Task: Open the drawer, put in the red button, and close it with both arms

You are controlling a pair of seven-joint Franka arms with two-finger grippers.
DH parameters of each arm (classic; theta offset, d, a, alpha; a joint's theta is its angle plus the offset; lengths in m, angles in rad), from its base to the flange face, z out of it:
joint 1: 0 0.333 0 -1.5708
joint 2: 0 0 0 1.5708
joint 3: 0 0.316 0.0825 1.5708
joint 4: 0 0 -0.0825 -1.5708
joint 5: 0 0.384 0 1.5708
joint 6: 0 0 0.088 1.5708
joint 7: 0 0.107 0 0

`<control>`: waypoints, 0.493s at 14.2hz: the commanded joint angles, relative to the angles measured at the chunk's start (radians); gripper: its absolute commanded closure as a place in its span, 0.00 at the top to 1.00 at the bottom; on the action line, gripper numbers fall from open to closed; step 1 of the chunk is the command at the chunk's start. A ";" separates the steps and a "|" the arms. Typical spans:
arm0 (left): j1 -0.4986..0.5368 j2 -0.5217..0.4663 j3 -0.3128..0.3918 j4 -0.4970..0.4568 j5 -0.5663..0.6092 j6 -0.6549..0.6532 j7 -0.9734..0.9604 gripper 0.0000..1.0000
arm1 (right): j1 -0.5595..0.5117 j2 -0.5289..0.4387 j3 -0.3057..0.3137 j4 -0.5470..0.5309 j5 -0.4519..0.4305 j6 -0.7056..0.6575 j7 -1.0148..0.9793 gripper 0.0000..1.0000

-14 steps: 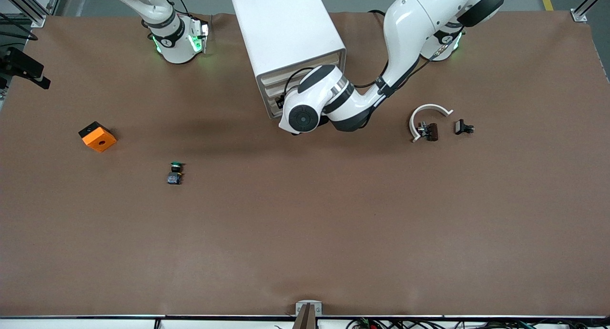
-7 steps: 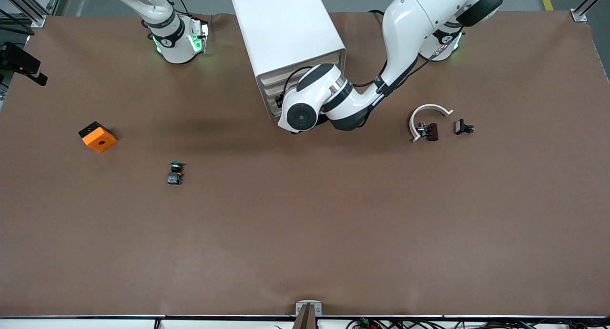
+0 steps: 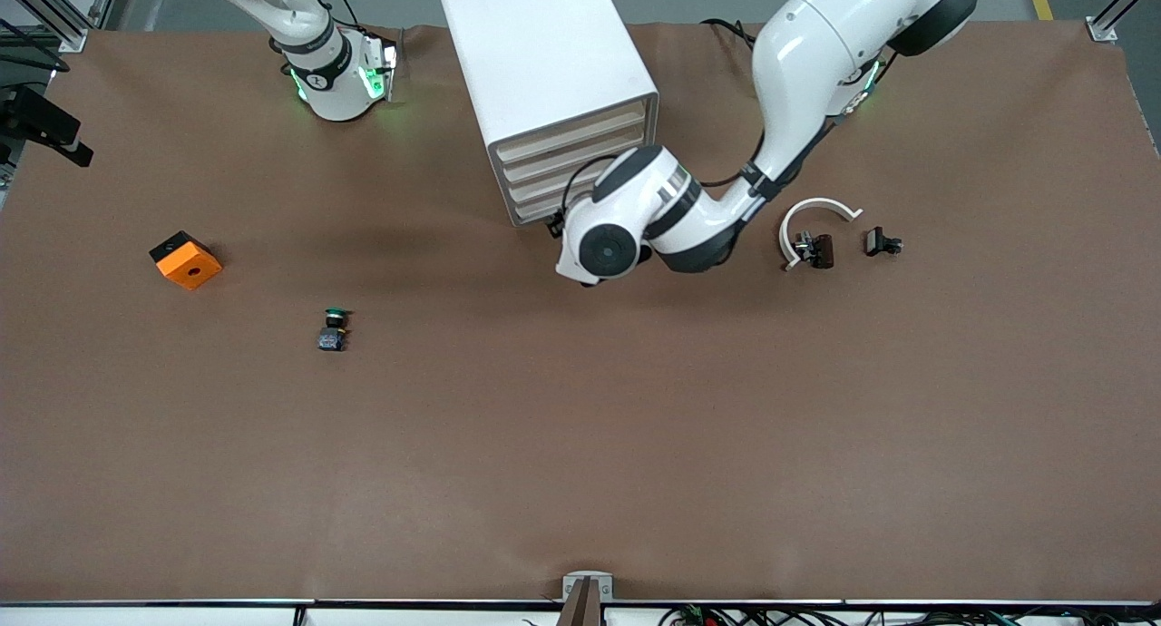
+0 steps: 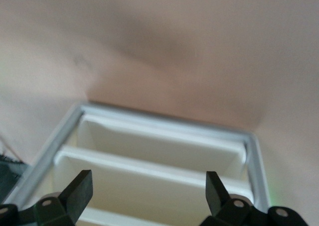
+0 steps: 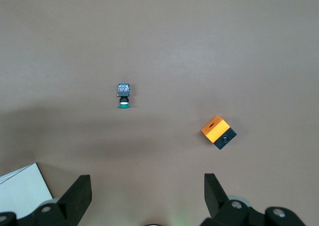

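Observation:
The white cabinet (image 3: 544,54) stands at the robots' side of the table with its stacked cream drawer fronts (image 3: 580,168) all shut. My left gripper (image 4: 148,193) hovers open just in front of those fronts (image 4: 154,151), touching none; in the front view the left arm's wrist (image 3: 608,245) hides it. The red button (image 3: 816,249), its cap looking dark red, lies on the table inside a white curved piece toward the left arm's end. My right gripper (image 5: 147,196) hangs open and empty high over the table, partly in sight at the left edge of the front view.
A green-capped button (image 3: 333,328) and an orange cube (image 3: 185,259) lie toward the right arm's end. The white curved piece (image 3: 812,213) and a small black part (image 3: 882,242) sit by the red button. The brown table mat (image 3: 580,445) stretches toward the front camera.
The left arm's wrist has drawn back from the cabinet front, toward the front camera and the left arm's end, uncovering the drawer fronts. The right arm has not moved.

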 commanded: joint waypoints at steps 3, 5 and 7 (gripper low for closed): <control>0.148 -0.117 -0.008 -0.006 0.057 -0.035 0.116 1.00 | -0.004 -0.027 0.005 -0.027 0.002 0.015 0.014 1.00; 0.198 -0.179 -0.003 -0.007 0.089 -0.100 0.209 1.00 | -0.004 -0.026 0.005 -0.027 0.002 0.016 0.014 1.00; 0.246 -0.203 -0.003 -0.007 0.117 -0.149 0.286 1.00 | -0.004 -0.026 0.005 -0.027 0.002 0.024 0.009 1.00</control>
